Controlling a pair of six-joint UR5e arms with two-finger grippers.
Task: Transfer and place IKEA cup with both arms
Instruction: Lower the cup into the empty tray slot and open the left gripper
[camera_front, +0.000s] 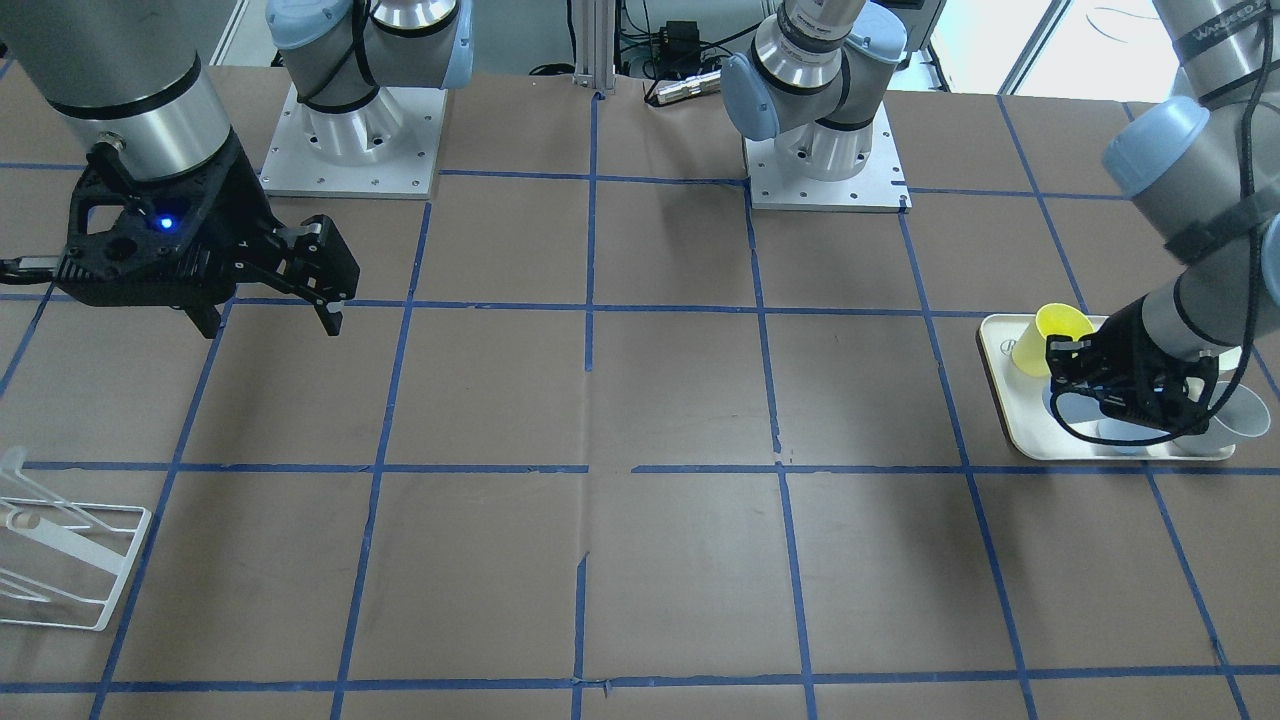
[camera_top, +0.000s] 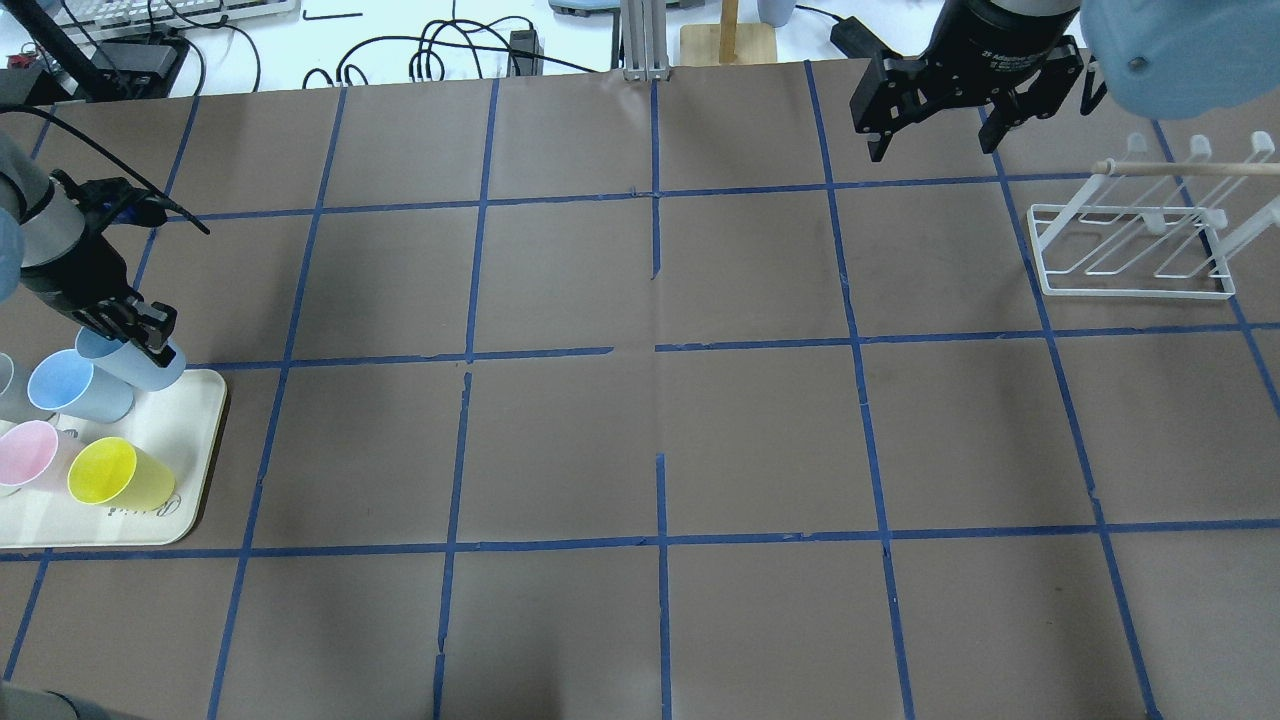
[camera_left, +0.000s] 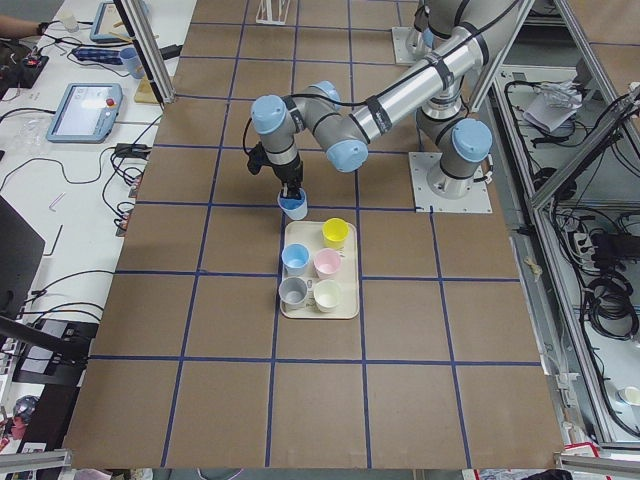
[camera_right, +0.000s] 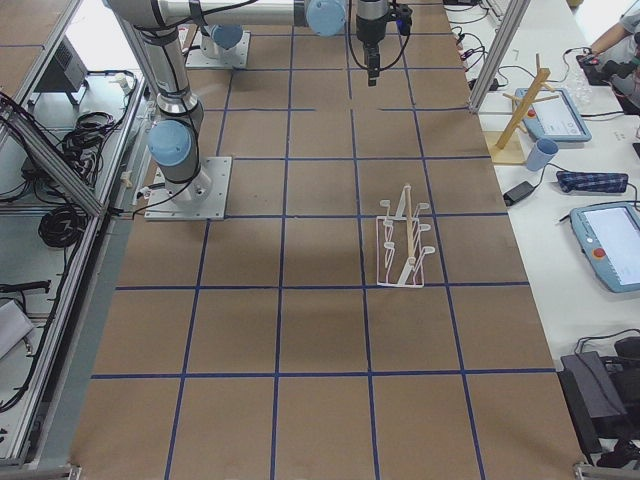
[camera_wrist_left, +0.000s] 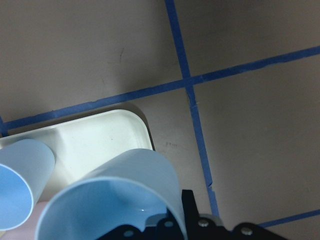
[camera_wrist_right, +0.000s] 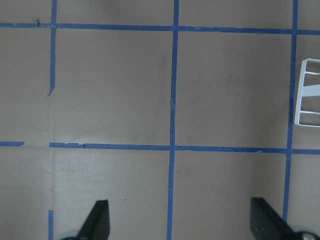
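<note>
Mostly brown table (camera_top: 760, 440), blue tape grid (camera_top: 848, 343), left hand (camera_top: 150, 338) gripping IKEA cup (camera_top: 150, 376).

Presenting silver-grey links on the right arm (camera_front: 130, 90) and the left arm (camera_front: 1185, 305), capping each joint in light blue. Seating on white square base plates (camera_front: 352, 172) dotted with small screws. Routing a black cable (camera_front: 1243, 130) along the left arm, strapping it with black bands. Carrying white lettering (camera_front: 1216, 32) on one band. Ending in black jaws on open-framed housings (camera_front: 120, 250); glowing a blue indicator lamp (camera_front: 166, 221) on the right one.
</note>
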